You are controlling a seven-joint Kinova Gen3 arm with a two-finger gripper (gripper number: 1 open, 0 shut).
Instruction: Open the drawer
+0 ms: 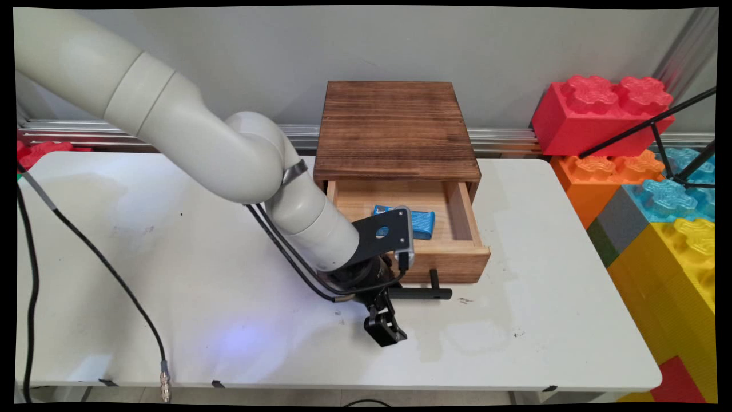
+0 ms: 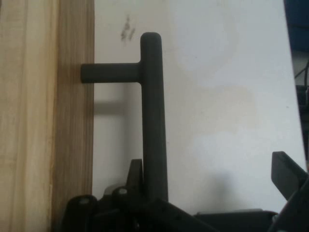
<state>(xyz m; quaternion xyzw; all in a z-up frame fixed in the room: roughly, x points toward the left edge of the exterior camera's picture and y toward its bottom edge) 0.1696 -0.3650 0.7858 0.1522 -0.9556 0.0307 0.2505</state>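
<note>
A dark wooden box (image 1: 394, 129) stands at the back of the white table (image 1: 171, 257), its light wood drawer (image 1: 457, 260) pulled out. A blue packet (image 1: 422, 223) lies inside the drawer, partly hidden by my wrist. The drawer's black bar handle (image 1: 423, 293) sticks out in front. My gripper (image 1: 386, 327) hangs low over the table at the handle's left end, open. In the hand view the handle (image 2: 154, 111) runs between the fingers, close beside the left finger (image 2: 136, 174). The right finger (image 2: 287, 174) stands far off, and the drawer front (image 2: 72, 121) fills the left side.
Large red (image 1: 600, 111), orange (image 1: 600, 171), blue and yellow (image 1: 680, 269) toy bricks are stacked past the table's right edge, with black tripod legs (image 1: 657, 123) crossing them. A black cable (image 1: 103, 263) trails over the table's left part to its front edge.
</note>
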